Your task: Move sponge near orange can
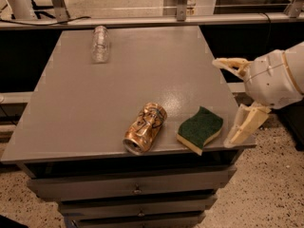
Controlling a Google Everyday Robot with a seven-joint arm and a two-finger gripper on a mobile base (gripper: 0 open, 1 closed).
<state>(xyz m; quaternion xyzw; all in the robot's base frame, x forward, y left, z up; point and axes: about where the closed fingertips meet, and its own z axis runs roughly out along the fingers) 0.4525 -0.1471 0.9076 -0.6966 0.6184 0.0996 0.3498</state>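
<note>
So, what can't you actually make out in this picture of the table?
All in the camera view:
- Robot arm behind the open gripper, which hangs at the table's right edge beside the sponge: cut off by the frame's right edge.
- Orange can markings: too small to read.
- Clear bottle: contents too small to tell.
- Sponge's underside: hidden by the sponge itself.
</note>
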